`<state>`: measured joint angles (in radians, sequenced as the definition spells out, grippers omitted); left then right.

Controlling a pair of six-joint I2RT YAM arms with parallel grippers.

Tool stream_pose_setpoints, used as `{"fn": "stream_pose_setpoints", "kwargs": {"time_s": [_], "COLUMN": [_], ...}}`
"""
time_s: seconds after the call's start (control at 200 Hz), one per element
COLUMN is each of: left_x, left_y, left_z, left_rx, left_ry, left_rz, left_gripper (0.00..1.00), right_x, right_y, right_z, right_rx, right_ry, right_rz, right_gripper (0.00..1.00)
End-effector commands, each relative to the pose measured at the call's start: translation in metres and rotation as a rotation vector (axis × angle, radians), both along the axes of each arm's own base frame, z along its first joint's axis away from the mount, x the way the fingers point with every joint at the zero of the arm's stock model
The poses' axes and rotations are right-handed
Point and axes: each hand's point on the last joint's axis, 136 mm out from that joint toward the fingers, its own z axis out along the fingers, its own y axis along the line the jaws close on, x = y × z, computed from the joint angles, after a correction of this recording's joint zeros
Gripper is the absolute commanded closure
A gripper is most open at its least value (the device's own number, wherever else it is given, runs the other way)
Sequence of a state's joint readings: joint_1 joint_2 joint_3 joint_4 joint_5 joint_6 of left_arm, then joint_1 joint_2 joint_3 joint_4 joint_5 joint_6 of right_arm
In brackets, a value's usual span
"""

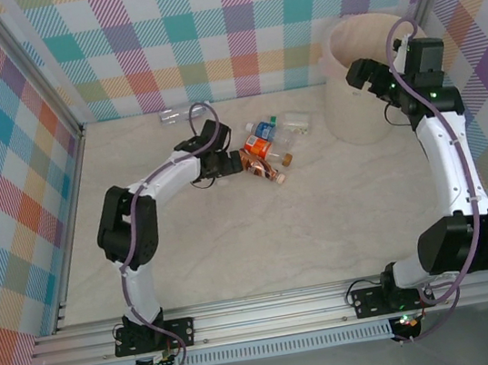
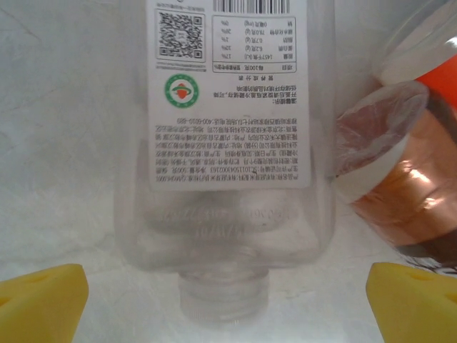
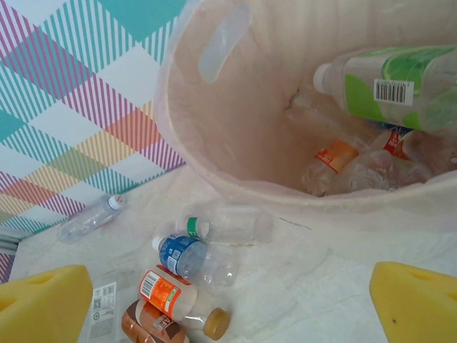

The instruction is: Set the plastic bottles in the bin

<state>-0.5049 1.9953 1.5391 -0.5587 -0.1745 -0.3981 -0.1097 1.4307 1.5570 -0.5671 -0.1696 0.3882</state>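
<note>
Left tool (image 2: 228, 304) sits wide open either side of a clear white-label bottle (image 2: 228, 214), cap end toward the camera, not gripping it. Right tool (image 3: 228, 300) hangs by the bin (image 3: 235, 187), fingers spread, holding nothing. I see binned bottles (image 3: 371, 89) inside, and loose bottles (image 1: 266, 147) on the desk (image 1: 262, 244).
</note>
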Motion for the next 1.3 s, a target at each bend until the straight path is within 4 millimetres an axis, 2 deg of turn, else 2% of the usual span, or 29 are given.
{"fn": "stream_pose_setpoints", "kwargs": {"time_s": [0.0, 0.205, 0.45, 0.55, 0.67, 0.77, 1.03, 1.16, 1.295], "left_x": [0.006, 0.019, 0.031, 0.034, 0.033, 0.029, 0.011, -0.003, -0.024], "left_y": [0.009, 0.001, 0.008, 0.014, 0.015, 0.016, 0.017, 0.017, 0.000], "left_z": [-0.008, -0.024, -0.040, -0.040, -0.040, -0.036, -0.012, 0.016, 0.049], "left_rx": [0.098, 0.129, 0.197, 0.224, 0.215, 0.193, 0.144, 0.131, 0.094], "left_ry": [0.026, 0.045, 0.038, 0.019, 0.018, 0.004, -0.062, -0.130, -0.216], "left_rz": [-0.066, -0.120, -0.105, -0.071, -0.054, -0.045, -0.088, -0.093, -0.147], "left_gripper": [0.00, 0.00, 0.00, 0.03, 0.15, 0.17, 0.26, 0.29, 0.29], "right_x": [-0.006, -0.004, -0.006, -0.009, -0.018, -0.026, -0.048, -0.054, -0.055], "right_y": [0.003, 0.006, 0.012, 0.024, 0.048, 0.069, 0.118, 0.143, 0.167], "right_z": [0.021, 0.020, 0.012, 0.010, 0.001, -0.006, -0.017, -0.023, -0.036], "right_rx": [0.008, 0.022, 0.041, 0.081, 0.154, 0.184, 0.225, 0.235, 0.289], "right_ry": [-0.072, -0.068, -0.043, -0.038, -0.028, -0.023, -0.006, 0.004, 0.040], "right_rz": [0.008, 0.023, 0.053, 0.109, 0.204, 0.275, 0.390, 0.424, 0.443], "right_gripper": [0.00, 0.00, 0.00, 0.00, 0.00, 0.00, 0.00, 0.00, 0.00]}}
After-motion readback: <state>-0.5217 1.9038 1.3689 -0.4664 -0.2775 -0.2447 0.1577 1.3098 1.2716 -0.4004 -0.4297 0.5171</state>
